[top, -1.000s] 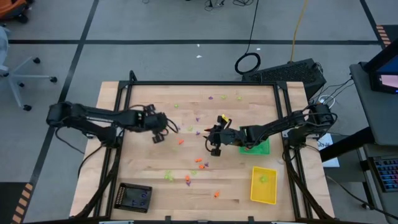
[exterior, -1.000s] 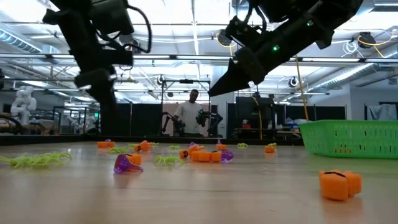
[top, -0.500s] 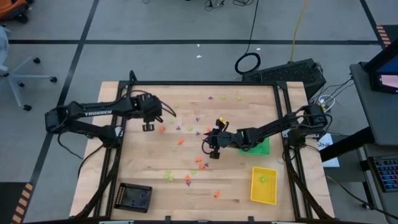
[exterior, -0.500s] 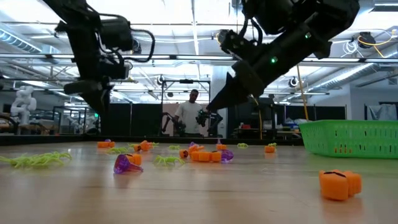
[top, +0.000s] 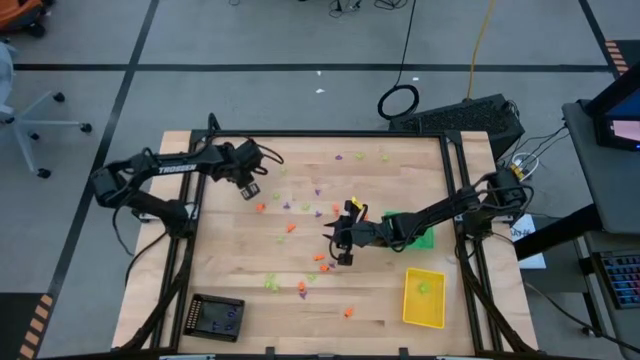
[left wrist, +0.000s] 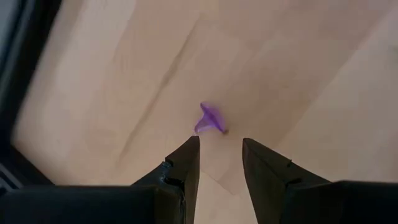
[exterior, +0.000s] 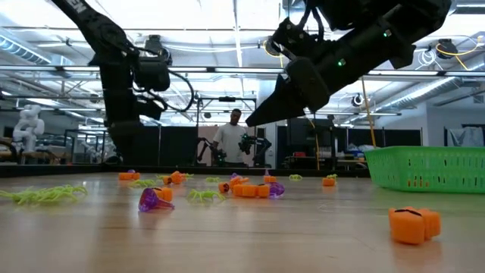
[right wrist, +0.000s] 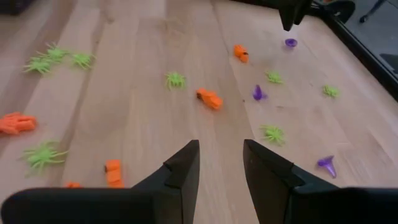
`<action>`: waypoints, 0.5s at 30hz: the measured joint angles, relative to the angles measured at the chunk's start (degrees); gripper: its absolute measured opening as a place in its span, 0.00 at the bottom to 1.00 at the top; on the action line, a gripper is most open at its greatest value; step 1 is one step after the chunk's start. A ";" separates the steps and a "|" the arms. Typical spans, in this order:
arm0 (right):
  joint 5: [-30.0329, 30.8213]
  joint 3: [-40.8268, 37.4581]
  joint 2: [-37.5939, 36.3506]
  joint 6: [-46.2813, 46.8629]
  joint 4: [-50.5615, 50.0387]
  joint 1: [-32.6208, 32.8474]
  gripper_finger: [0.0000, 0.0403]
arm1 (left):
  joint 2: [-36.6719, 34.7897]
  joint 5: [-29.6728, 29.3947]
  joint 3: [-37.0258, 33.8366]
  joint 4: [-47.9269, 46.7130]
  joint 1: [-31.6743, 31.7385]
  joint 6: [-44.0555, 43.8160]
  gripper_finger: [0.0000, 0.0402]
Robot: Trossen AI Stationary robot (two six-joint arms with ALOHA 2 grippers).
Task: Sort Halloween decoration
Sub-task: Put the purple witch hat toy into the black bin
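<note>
Trinkets (top: pixel 291 228) in orange, purple and lime green lay scattered over the middle of the bench (top: pixel 220 270), with a few more toward its far edge, while a green tray (top: pixel 415 236) sat by the right edge, a yellow tray (top: pixel 423 297) near the front right corner and a black tray (top: pixel 217 317) at the front left corner. Near the far left corner the left gripper (left wrist: pixel 216 144) hung above a single purple trinket (left wrist: pixel 209 119), its fingers parted and holding nothing. Over the cluster at mid-bench the right gripper (right wrist: pixel 219 152) hovered with fingers likewise parted and empty.
</note>
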 joint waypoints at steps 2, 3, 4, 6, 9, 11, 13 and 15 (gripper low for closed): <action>0.00 0.00 0.00 -0.04 0.03 0.29 0.27 | 0.49 0.00 0.00 0.56 0.33 -3.44 0.29; -0.02 0.00 0.00 -0.13 0.07 0.36 0.27 | 0.60 0.02 0.00 1.49 0.53 -4.48 0.29; 0.00 0.00 0.00 -0.15 0.11 0.40 0.27 | 0.64 0.03 0.00 2.41 0.69 -5.74 0.29; 0.00 0.00 0.00 -0.15 0.15 0.37 0.27 | 0.65 0.19 0.00 4.07 1.04 -8.99 0.29; 0.01 0.00 0.00 -0.13 0.15 0.37 0.27 | 0.65 2.17 0.00 6.25 1.72 -13.34 0.29; 0.02 0.00 0.00 -0.13 0.17 0.37 0.27 | 0.72 2.58 0.00 6.15 2.18 -15.58 0.29; 0.02 0.00 0.00 0.17 0.15 0.53 0.27 | 1.45 2.30 0.02 6.19 2.65 -17.36 0.29; 0.00 0.00 0.00 0.40 0.19 0.65 0.27 | 2.45 2.19 0.02 5.75 3.12 -18.67 0.29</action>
